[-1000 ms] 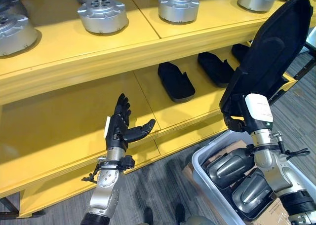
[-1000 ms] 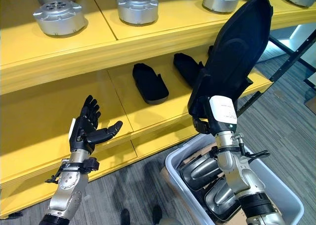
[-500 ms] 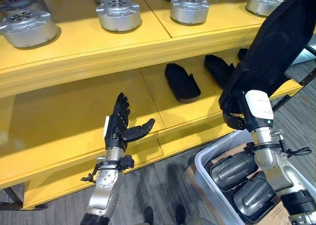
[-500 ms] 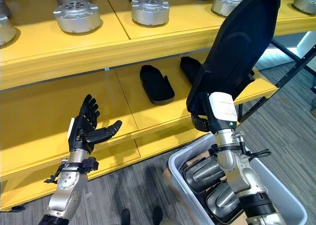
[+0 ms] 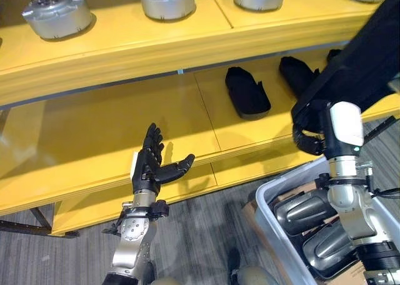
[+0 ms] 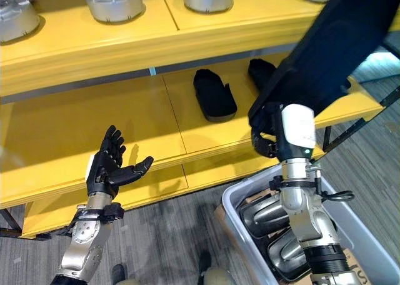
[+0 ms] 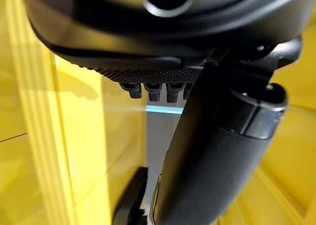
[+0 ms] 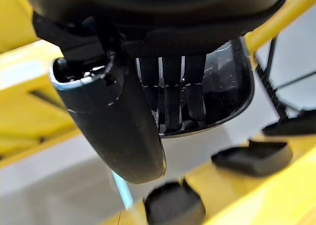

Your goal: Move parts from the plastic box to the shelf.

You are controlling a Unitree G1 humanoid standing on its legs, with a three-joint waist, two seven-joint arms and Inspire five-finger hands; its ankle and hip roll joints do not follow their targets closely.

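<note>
Right hand [image 6: 270,130] grips black part [image 6: 337,47], edge cropped; left hand [image 6: 107,170] spread empty.

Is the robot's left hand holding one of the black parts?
No, the left hand is open and empty in front of the yellow shelf, while the right hand grips the big black part.

A long black part [image 6: 347,44] stands tilted, held above the grey plastic box [image 6: 369,235]; three similar black parts [image 6: 214,94] lie on the yellow shelf [image 6: 81,132].
</note>
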